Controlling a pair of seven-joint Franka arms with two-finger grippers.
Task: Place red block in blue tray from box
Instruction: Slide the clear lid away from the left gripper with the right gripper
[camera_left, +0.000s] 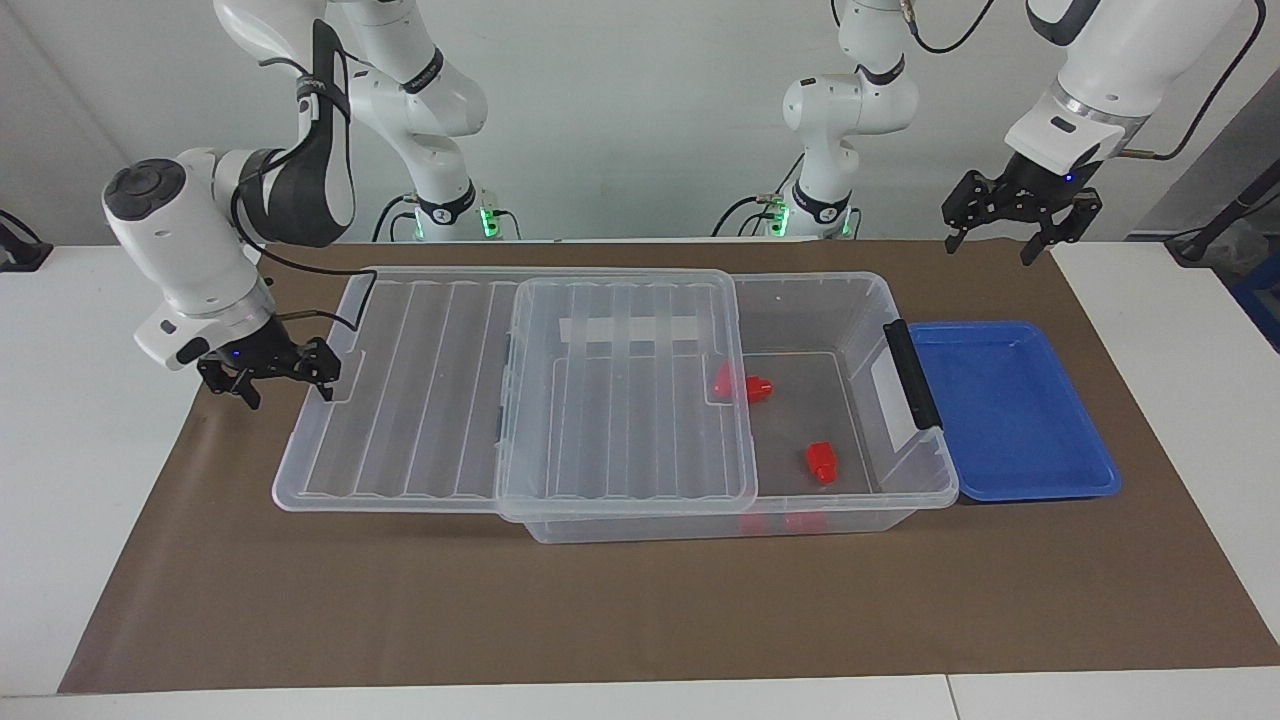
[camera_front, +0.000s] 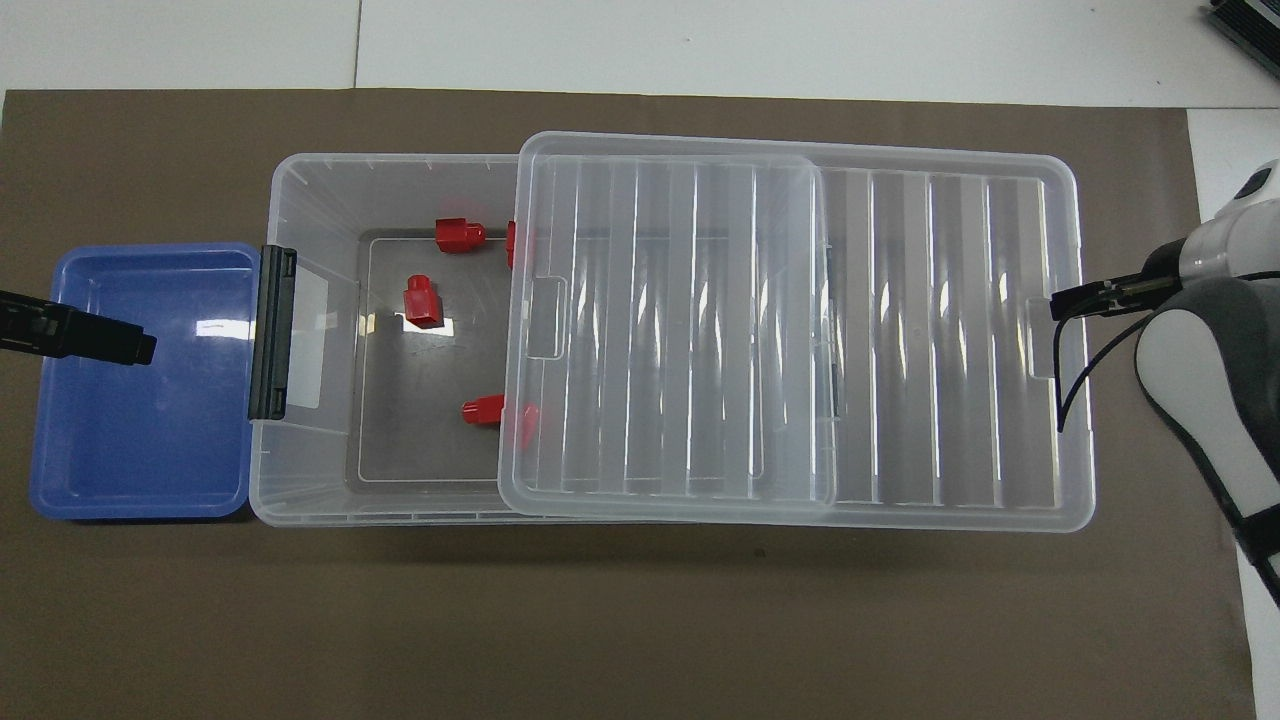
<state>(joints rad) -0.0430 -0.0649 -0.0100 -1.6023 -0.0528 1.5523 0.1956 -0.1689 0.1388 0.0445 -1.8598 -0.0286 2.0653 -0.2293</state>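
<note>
Small red plastic block (camera_left: 821, 461): light, hard, slippery; best pinched at wide end.
Clear plastic box (camera_left: 915, 475): lid (camera_left: 625, 395) slid aside.
Blue plastic tray (camera_left: 1010, 410): empty.
Left gripper (camera_left: 1022, 218): open, over tray.
Right gripper (camera_left: 268, 370): open, beside lid.

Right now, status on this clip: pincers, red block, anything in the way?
Left pincer open, over blue tray. Right pincer open at lid end. Red block in box, uncovered. Lid slid aside; nothing blocking.
</note>
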